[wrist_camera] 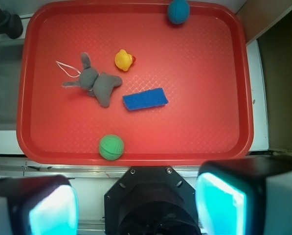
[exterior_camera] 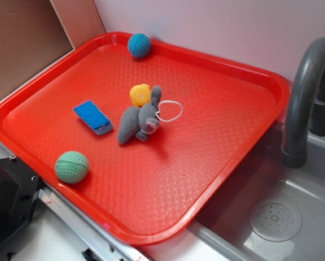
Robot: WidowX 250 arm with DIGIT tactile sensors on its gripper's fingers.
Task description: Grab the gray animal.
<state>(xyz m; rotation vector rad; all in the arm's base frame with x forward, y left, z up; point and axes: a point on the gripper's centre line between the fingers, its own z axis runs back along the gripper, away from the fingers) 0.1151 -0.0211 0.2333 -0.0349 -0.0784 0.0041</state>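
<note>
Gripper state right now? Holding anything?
Gripper: open, holding nothing, high over the near edge of the red tray. Gray animal lies untouched on the tray.

Exterior view: oblique, elevated, close, looking across red tray [exterior_camera: 216,179] toward wall. Wrist view: high, straight down past jaws at lower edge. Both share whole tray [wrist_camera: 136,154] and sink edge.

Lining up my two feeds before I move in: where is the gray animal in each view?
Exterior: the gray animal lies near the middle of the red tray, just below the yellow toy.
Wrist: it lies in the tray's upper left part, left of the yellow toy.
Shared landmark: the blue block beside it.
</note>
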